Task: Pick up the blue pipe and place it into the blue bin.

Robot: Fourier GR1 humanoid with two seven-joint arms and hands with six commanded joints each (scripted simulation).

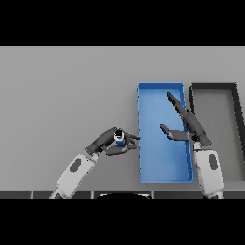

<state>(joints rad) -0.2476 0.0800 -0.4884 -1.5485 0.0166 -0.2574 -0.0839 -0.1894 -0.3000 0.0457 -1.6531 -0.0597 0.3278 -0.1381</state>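
Left hand curled round blue pipe – just left of blue bin, outside it; right hand over bin w/ fingers straight, holding nothing – black bin beside, on grey counter

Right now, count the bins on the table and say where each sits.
2. The blue bin lies right of centre, under the right hand. The dark bin lies beside it at the right edge, partly cut off.

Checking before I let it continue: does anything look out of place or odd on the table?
Nothing spilled or askew. The left robot hand holds the blue pipe just left of the blue bin. The right robot hand hangs open over the bin, possibly in the way.
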